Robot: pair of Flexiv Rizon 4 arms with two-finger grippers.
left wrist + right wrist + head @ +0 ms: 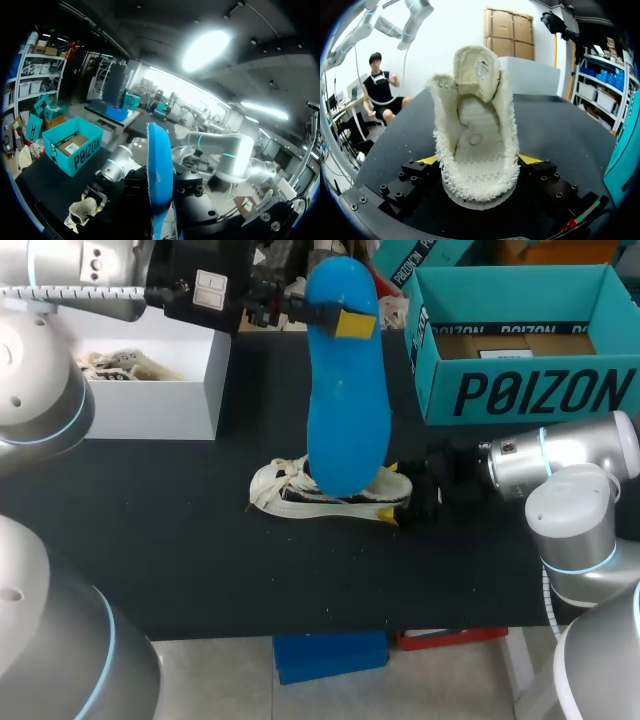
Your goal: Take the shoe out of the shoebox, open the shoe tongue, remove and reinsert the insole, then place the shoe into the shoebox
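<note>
Shoe (330, 495) sits around the middle of the table (150, 540), toe toward the left edge, tongue flipped up and the inside bare. Right gripper (410, 498) is clamped on the heel end. The insole (345, 390) is out: the left gripper (335, 318) is pinched on its top end, dangling it in the air over the shoe. So I'd say unboxing, tongue and removal are done, and what's left is sliding it back in and boxing the shoe. Shoebox (530, 390) is open at the far right corner, white box (150, 400) at the far left. Nothing seems to block the way.
</note>
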